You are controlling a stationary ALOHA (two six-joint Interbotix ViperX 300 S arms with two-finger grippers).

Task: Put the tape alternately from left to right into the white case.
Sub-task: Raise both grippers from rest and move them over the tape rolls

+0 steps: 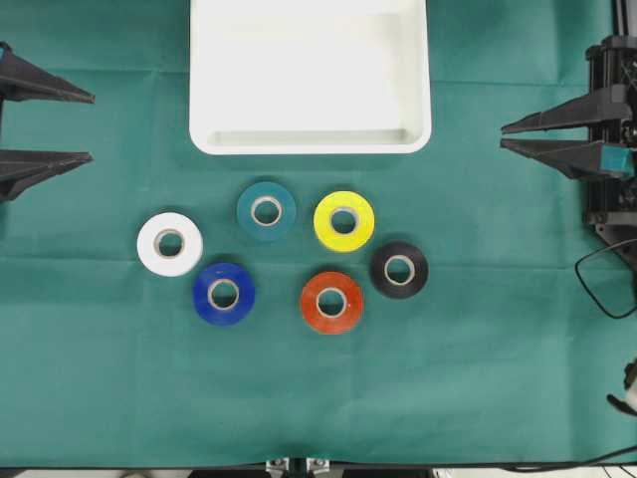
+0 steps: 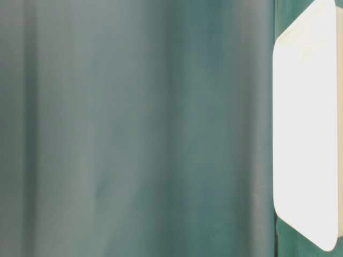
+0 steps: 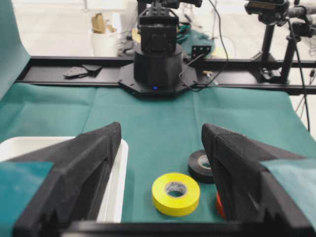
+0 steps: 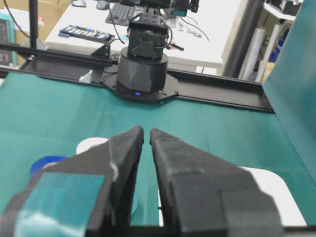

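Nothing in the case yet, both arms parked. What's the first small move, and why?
Probably swing the left gripper, jaws apart and empty, toward the white roll: it is leftmost of the six rolls, all on the cloth, and the white case holds nothing.

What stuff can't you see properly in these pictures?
- Table-level view: a blurred green cloth fills it; only part of the white case shows, and no tape.
- Left wrist view: the left gripper hides most of the red-orange roll and some of the case.
- Right wrist view: the right gripper covers part of the white roll and blue roll.
- Overhead view: the case's far edge is cut off by the frame.
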